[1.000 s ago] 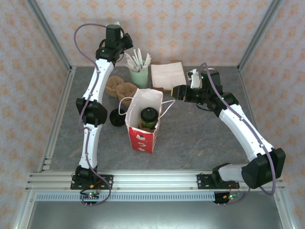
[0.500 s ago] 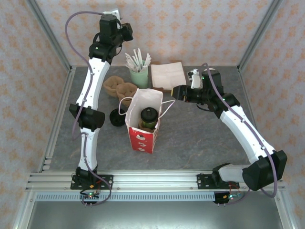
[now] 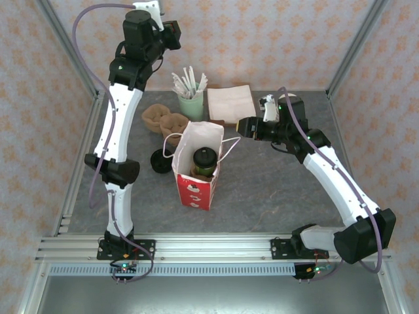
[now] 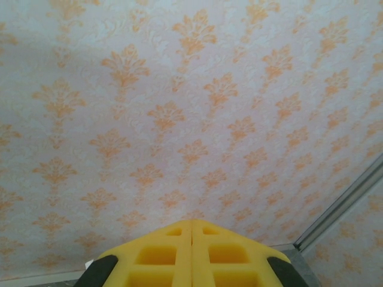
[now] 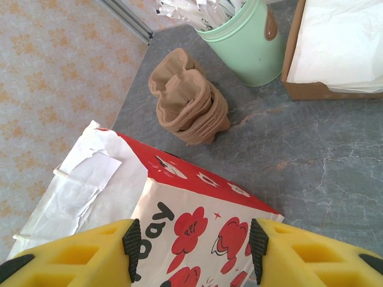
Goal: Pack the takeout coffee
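Your takeout coffee (image 3: 204, 161) is sitting in the bag (image 3: 195, 188); right claw (image 5: 192, 254) is hovering spread nearby — left claw (image 4: 191, 230) pressed together.

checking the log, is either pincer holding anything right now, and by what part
Nothing is held: the left pincer is shut on air by the wall, and the right pincer is open beside the bag.

Odds and ends around the mint-green tub (image 3: 192, 104) of white sticks
A tray of white napkins (image 3: 231, 103) sits just right of it, stacked brown pulp carriers (image 3: 167, 120) left and nearer, a low black lid (image 3: 160, 161) nearer still, all on the grey table (image 3: 275, 190).
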You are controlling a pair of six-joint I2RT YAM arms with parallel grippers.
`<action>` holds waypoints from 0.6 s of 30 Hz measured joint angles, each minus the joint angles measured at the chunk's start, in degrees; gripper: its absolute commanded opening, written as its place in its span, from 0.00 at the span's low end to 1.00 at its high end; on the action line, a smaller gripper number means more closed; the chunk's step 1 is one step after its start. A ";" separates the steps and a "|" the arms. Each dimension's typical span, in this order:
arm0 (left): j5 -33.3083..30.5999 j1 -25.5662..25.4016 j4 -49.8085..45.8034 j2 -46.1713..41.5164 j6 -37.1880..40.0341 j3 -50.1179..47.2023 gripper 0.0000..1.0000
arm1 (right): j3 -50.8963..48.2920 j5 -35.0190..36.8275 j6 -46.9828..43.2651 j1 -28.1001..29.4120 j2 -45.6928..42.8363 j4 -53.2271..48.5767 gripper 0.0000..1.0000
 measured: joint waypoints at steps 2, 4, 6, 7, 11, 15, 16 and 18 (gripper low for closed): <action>0.26 -0.28 -0.48 -0.90 0.26 0.00 0.07 | -0.02 0.00 -0.22 0.00 -0.04 0.00 0.53; 0.44 -0.35 -0.70 -1.66 0.50 0.00 0.08 | -0.02 0.00 -0.37 0.00 -0.07 0.00 0.53; 0.37 -0.37 -1.20 -2.38 0.92 -0.13 0.13 | -0.07 0.00 -0.37 0.00 -0.11 0.00 0.53; 0.07 -0.37 -1.31 -2.75 1.14 -0.55 0.14 | -0.13 0.00 -0.37 0.00 -0.11 0.02 0.53; -2.64 -0.15 -1.64 -3.41 1.29 -2.29 0.23 | -0.39 -0.02 -0.35 0.02 -0.11 0.00 0.53; -3.52 1.55 -2.40 -0.59 -0.22 -2.45 0.26 | -0.63 -0.02 -0.37 0.11 -0.11 0.02 0.53; -3.61 2.08 -2.62 0.46 -0.72 -2.45 0.29 | -0.70 0.00 -0.37 0.11 -0.11 0.00 0.53; -4.00 3.06 -3.19 3.19 -1.84 -2.47 0.36 | -0.85 0.00 -0.37 0.11 -0.11 0.00 0.53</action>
